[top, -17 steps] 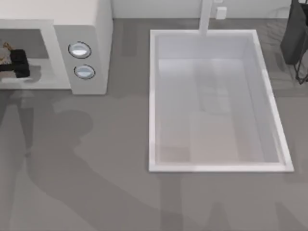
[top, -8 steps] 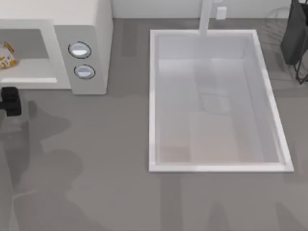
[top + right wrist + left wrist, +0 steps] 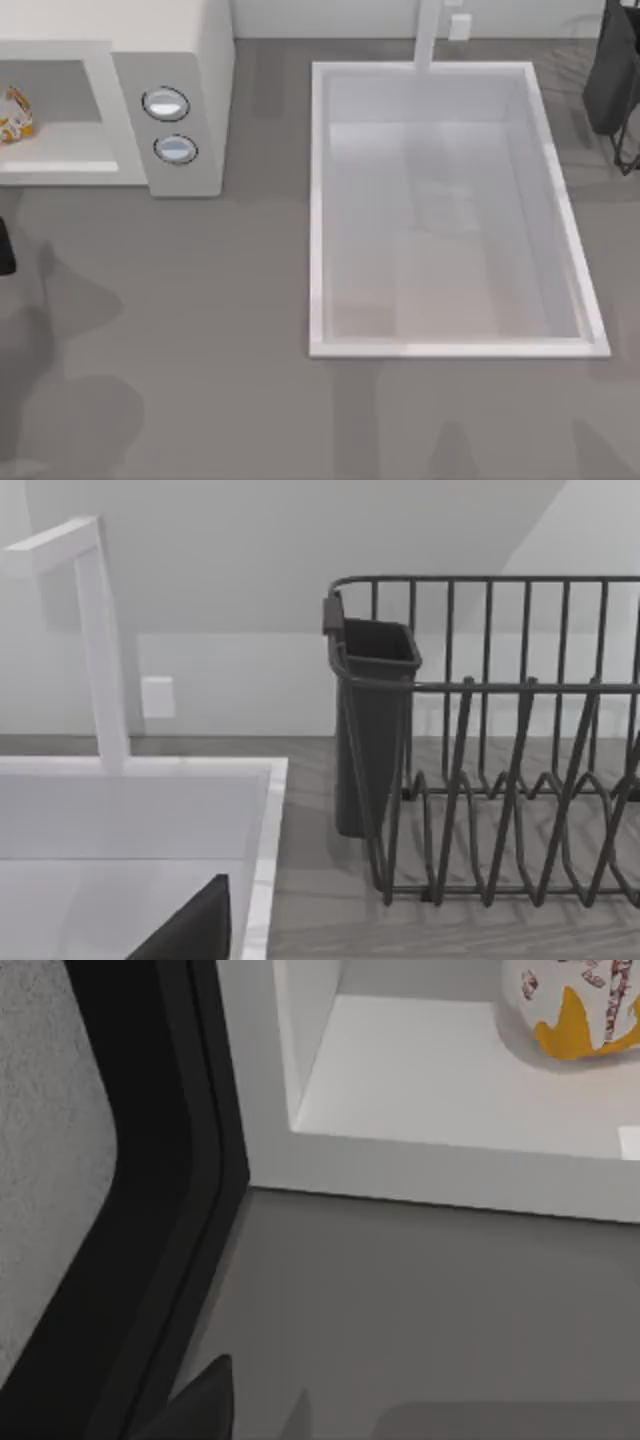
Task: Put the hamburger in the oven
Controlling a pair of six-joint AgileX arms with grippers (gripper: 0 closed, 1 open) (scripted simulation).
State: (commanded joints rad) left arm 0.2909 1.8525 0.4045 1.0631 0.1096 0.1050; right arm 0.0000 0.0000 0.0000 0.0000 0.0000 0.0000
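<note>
step in hand: judged as clearing the left arm away from the oven [image 3: 110, 100]; the hamburger [image 3: 14, 114] already lies inside the cavity, so the placement part of the task looks done.
hamburger location: on the cavity floor, toward the top view's left edge, apart from the cavity walls; the left wrist view shows it resting on the floor [image 3: 570, 1010].
left end effector: a dark part [image 3: 5, 247] sits at the top view's left edge, on the desk side in front of the oven, well apart from the hamburger; how far its fingers are open cannot be told, and nothing is seen held.
right end effector: parked near the dish rack [image 3: 500, 750] at the top view's far right; finger opening cannot be told.
how to do it well: draw the left arm straight back from the oven front, keeping above the desk [image 3: 220, 330] and clear of the lower cavity lip [image 3: 430, 1170]; avoid any sideways sweep toward the dark door edge [image 3: 150, 1160].
risk: judged low; contact with the lip or door is the main concern.
hamburger material: white wrapper with orange-yellow patches and dark specks, rounded, likely soft and crushable.
oven shape: boxy, off-white, smooth flat walls, two round silver-blue knobs [image 3: 166, 104].
sink: large white rectangular basin [image 3: 320, 200], smooth.
dish rack: thin dark wire bars with a dark cup [image 3: 370, 720].
</note>
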